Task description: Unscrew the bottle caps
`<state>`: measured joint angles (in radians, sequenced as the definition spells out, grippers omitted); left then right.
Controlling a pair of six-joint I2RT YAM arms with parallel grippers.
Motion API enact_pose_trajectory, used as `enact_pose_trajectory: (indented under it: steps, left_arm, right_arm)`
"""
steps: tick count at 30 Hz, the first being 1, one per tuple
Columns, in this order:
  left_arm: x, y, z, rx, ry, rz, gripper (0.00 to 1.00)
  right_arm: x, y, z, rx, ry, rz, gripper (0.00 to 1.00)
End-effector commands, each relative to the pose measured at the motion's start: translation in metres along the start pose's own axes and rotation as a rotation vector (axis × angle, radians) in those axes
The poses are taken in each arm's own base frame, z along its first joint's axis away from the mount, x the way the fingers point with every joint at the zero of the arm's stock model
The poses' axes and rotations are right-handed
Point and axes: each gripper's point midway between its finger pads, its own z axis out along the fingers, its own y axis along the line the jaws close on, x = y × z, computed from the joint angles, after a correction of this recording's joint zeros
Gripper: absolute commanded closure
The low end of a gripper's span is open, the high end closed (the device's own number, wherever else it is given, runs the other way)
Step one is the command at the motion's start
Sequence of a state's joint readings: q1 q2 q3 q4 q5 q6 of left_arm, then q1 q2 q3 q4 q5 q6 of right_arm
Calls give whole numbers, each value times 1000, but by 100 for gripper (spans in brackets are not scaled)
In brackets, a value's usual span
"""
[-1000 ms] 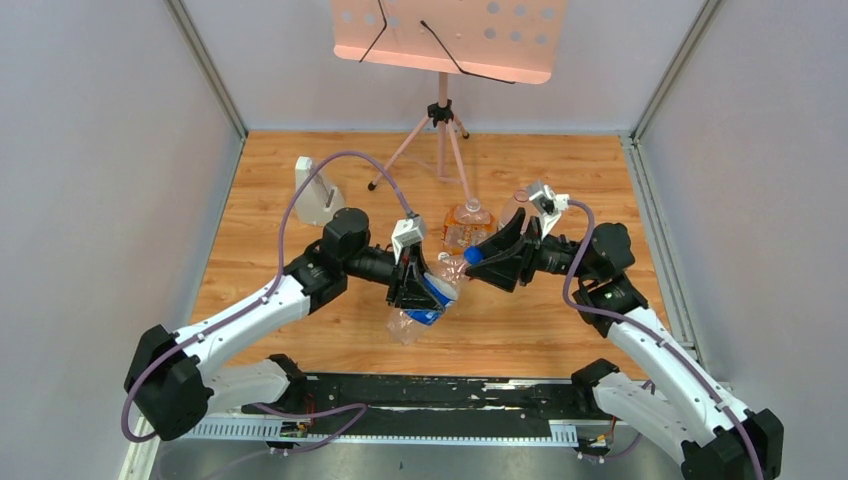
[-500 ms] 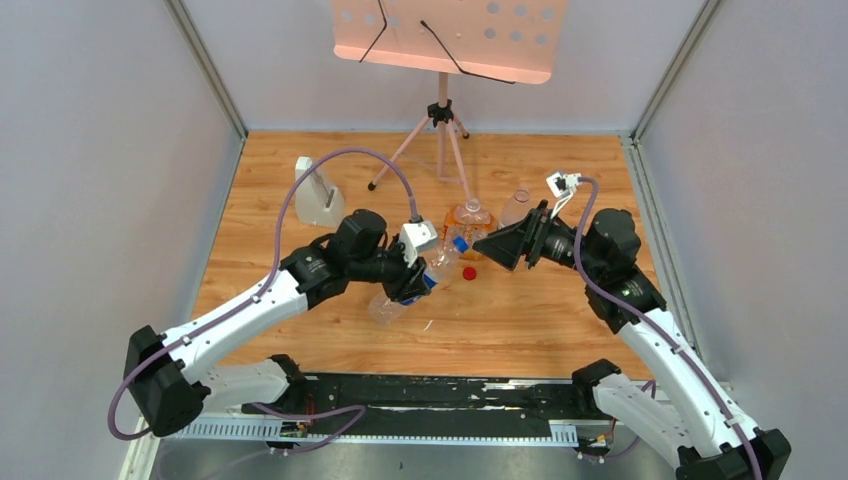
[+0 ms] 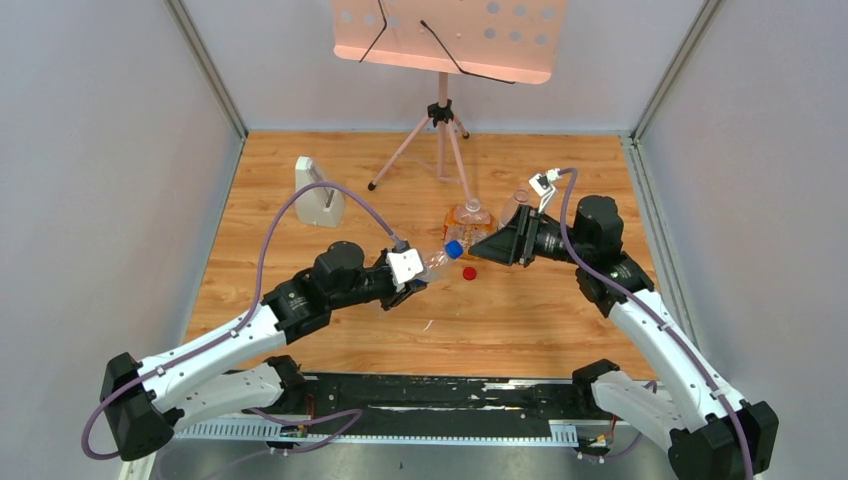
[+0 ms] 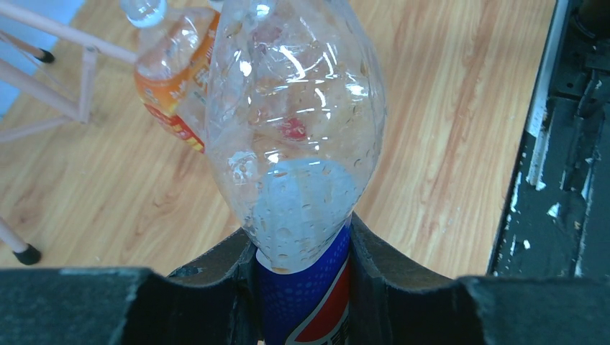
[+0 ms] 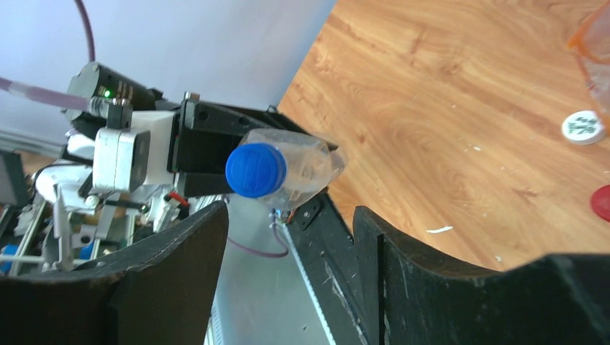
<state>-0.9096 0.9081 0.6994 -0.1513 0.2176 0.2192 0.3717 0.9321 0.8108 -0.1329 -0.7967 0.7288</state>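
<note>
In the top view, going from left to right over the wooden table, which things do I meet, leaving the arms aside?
pale grey block → Pepsi bottle → blue cap → red cap → clear bottle

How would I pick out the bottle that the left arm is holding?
Start at the wooden table and find the left end effector near its middle. Clamped there, lifted and tilted, is a clear bottle with a blue Pepsi label. Unlike the upright orange-labelled bottle just behind it, it carries a blue cap.
</note>
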Motion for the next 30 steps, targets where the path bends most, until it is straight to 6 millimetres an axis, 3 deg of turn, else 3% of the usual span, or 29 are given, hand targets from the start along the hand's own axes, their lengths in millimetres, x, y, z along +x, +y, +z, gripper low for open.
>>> enact_pose_trajectory:
  steps: [1, 14, 22, 30]
  left_arm:
    - [-31, 12, 1, -47, -118, 93, 100]
    - [-26, 0, 9, 19, -90, 128, 100]
    - [-23, -4, 14, 43, -60, 127, 100]
    - [-22, -5, 14, 45, -54, 125, 100]
  right_arm:
    - [-5, 36, -5, -140, 27, -47, 36]
    - [-6, 47, 9, -152, 42, -76, 35]
    - [-8, 41, 15, -119, 50, -81, 49]
    - [-4, 33, 17, -88, 62, -99, 57]
